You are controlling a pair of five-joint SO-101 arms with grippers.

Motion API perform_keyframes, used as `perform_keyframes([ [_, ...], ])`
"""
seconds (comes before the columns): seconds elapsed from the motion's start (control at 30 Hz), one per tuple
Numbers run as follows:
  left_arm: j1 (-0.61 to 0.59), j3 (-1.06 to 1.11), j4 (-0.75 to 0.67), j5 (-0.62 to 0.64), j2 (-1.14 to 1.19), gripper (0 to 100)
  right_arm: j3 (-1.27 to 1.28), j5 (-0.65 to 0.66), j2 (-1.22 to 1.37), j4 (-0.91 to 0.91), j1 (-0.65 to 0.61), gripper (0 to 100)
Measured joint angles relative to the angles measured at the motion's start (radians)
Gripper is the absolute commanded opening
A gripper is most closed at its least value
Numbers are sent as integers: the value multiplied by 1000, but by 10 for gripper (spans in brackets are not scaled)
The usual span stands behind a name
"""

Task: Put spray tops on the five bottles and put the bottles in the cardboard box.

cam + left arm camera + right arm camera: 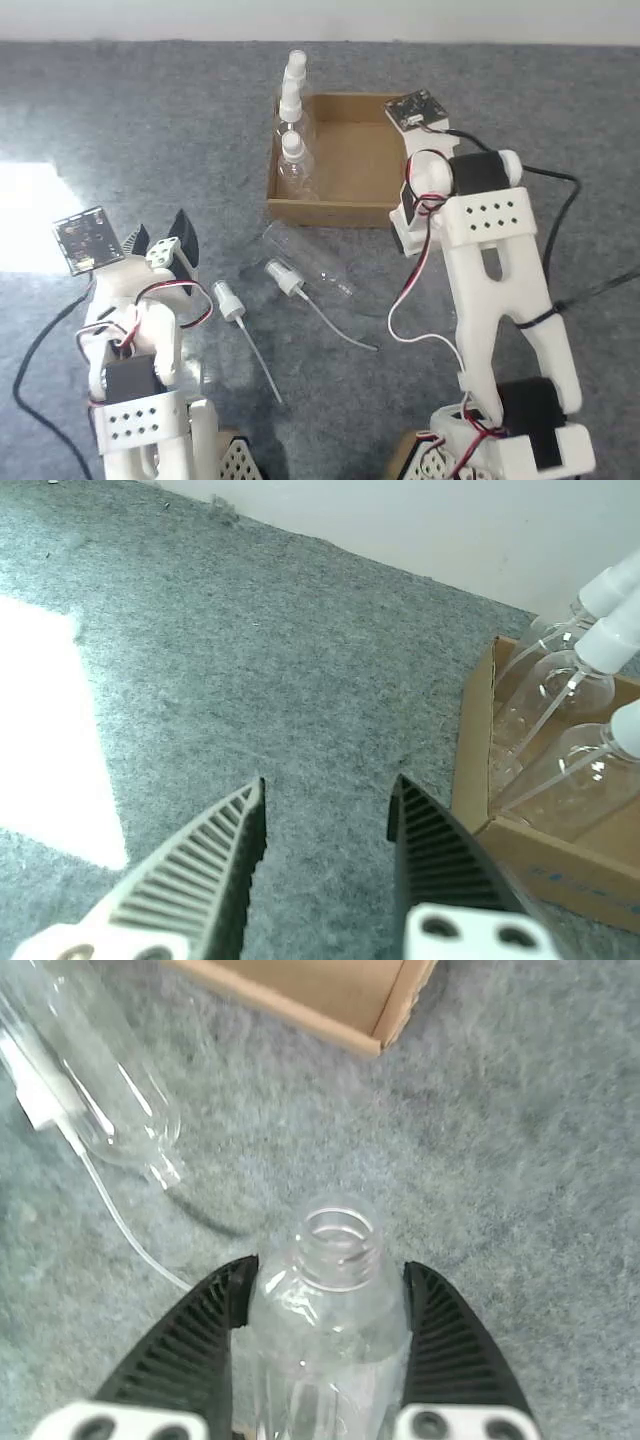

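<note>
Right gripper (330, 1268): jaws clamped on a clear plastic bottle (330, 1310), neck open, no top. Beyond the jaws lie a second clear uncapped bottle (100, 1070) and the brown cardboard box (395, 1010). Left gripper (328, 790): jaws spread, nothing between; ahead of its dark jaw, three capped bottles (560, 760) stand in the box. Step judged: capping bottle four. Next: left jaws take a loose white spray top with dip tube (228, 298) and feed the tube into the neck. Held bottle's base is cut off; whether it rests on the grey felt table (150, 120) is unclear.
</note>
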Motion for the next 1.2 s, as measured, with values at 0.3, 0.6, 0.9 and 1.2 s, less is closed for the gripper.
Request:
perform_keyframes([
  [0.3,0,0,0,0,0,188,215,-35,-161,-150,0,84],
  [0.6,0,0,0,0,0,190,462,-35,-339,-336,0,83],
  [0.9,0,-54,94,-46,0,192,680,-46,-462,-496,-2,83],
  [1.2,34,-215,287,-216,2,193,779,-91,-505,-614,-5,83],
])
